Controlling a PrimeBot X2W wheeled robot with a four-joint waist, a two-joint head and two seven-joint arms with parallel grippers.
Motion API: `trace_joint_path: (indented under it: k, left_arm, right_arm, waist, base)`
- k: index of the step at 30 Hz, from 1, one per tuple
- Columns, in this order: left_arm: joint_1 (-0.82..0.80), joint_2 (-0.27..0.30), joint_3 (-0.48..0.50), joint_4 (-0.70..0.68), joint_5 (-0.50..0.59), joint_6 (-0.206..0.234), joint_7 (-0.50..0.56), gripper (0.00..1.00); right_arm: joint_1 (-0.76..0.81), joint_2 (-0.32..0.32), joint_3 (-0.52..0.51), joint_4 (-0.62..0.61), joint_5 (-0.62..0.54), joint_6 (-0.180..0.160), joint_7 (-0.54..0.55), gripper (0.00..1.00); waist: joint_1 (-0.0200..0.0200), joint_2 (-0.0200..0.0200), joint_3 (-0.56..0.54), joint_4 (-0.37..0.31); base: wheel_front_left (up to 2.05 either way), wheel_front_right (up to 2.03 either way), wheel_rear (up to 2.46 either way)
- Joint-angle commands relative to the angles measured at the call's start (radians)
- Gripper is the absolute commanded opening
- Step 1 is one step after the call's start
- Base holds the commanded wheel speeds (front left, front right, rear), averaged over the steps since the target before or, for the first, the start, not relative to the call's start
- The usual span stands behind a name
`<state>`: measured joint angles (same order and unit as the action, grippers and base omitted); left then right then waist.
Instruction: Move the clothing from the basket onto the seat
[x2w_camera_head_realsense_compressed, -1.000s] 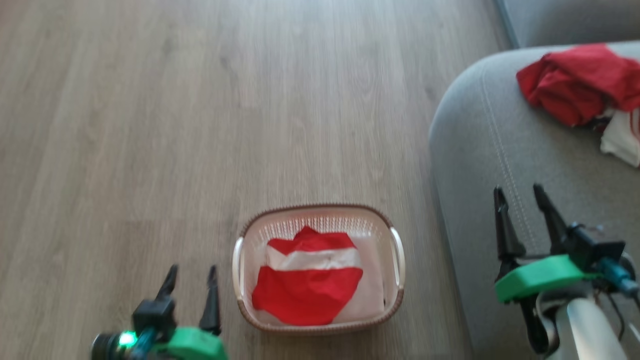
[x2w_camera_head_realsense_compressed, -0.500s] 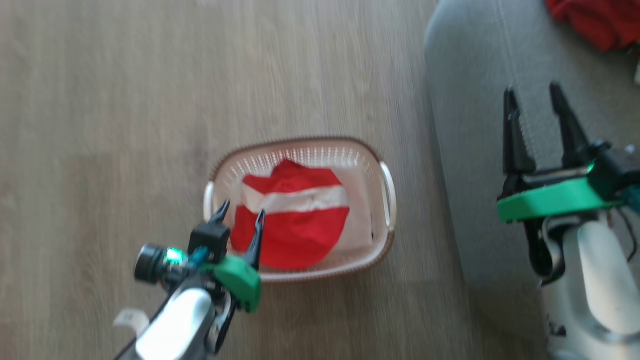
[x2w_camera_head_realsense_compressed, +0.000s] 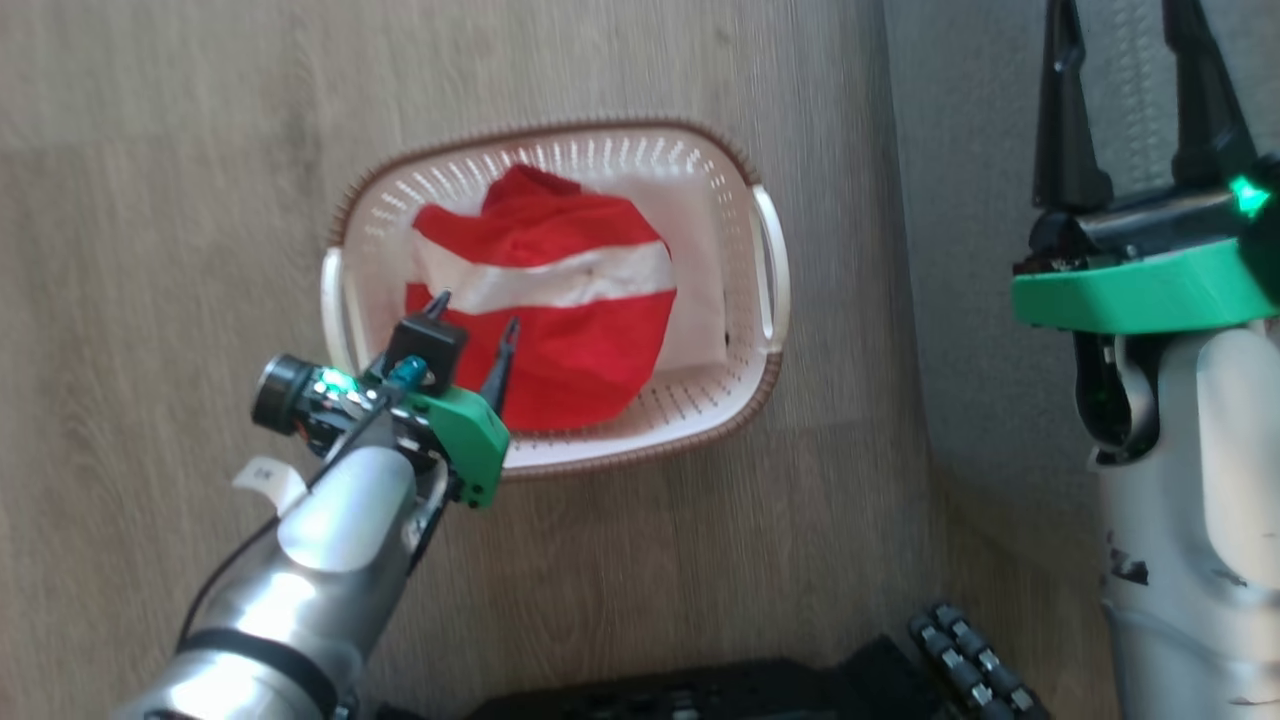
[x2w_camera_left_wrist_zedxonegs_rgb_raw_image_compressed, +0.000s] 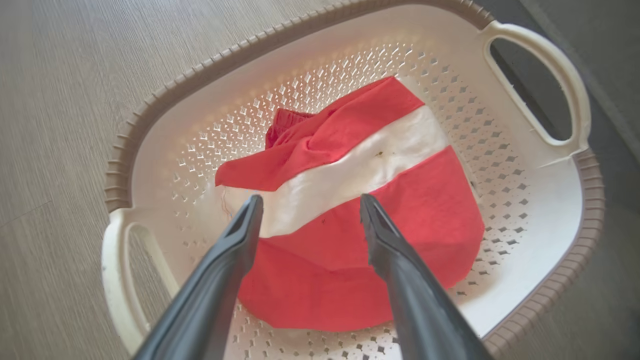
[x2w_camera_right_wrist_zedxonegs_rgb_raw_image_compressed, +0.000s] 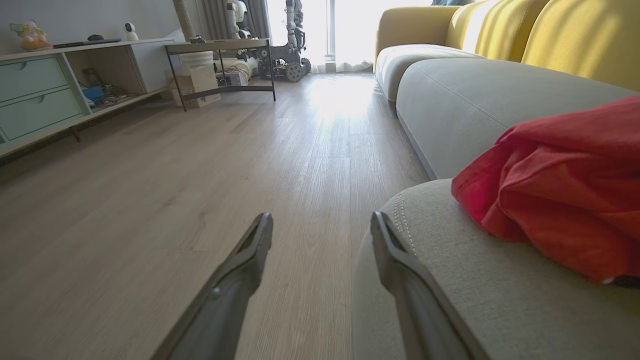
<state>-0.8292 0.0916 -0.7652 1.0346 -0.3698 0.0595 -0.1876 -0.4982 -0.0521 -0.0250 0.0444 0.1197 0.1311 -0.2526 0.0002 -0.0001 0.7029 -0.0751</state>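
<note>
Wood floor (x2w_camera_head_realsense_compressed: 160, 200) bears basket (x2w_camera_head_realsense_compressed: 692, 402) beside seat (x2w_camera_head_realsense_compressed: 965, 200).

Clothing (x2w_camera_left_wrist_zedxonegs_rgb_raw_image_compressed: 350, 235) red, white band – basket (x2w_camera_left_wrist_zedxonegs_rgb_raw_image_compressed: 530, 210) cream, brown rim; seat (x2w_camera_right_wrist_zedxonegs_rgb_raw_image_compressed: 500, 300) grey.

I count one basket (x2w_camera_head_realsense_compressed: 700, 415), one grey seat (x2w_camera_right_wrist_zedxonegs_rgb_raw_image_compressed: 450, 300), two pieces of clothing, a red-and-white piece (x2w_camera_head_realsense_compressed: 560, 340) in the basket and a red piece (x2w_camera_right_wrist_zedxonegs_rgb_raw_image_compressed: 560, 200) on the seat, and two hands, left hand (x2w_camera_head_realsense_compressed: 476, 310) and right hand (x2w_camera_right_wrist_zedxonegs_rgb_raw_image_compressed: 321, 219), with two fingers each.
</note>
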Motion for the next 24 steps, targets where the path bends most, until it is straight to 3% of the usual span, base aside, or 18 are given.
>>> trace_joint_path:
  k: [1, 12, 24]
  left_arm:
    - [-0.002, 0.009, 0.011, 0.001, 0.009, -0.007, -0.008, 1.0]
    - [-0.156, -0.006, -0.01, 0.166, 0.017, -0.041, 0.0, 1.0]
    - [-0.213, -0.024, -0.031, 0.226, 0.005, -0.068, 0.043, 1.0]
  right_arm:
    - [0.003, 0.002, 0.02, -0.043, -0.005, 0.0, -0.009, 1.0]
    - [-0.004, 0.002, 0.08, -0.15, -0.001, 0.0, -0.009, 1.0]
    - [-0.003, 0.002, 0.11, -0.176, 0.024, 0.0, -0.009, 1.0]
  waist:
    - [-0.0002, 0.0001, 0.046, -0.018]
    - [-0.0002, 0.0001, 0.133, -0.053]
    - [-0.0002, 0.0001, 0.165, -0.085]
  base:
    - [0.0, 0.0, 0.0]
    - [0.0, 0.0, 0.0]
    - [0.0, 0.0, 0.0]
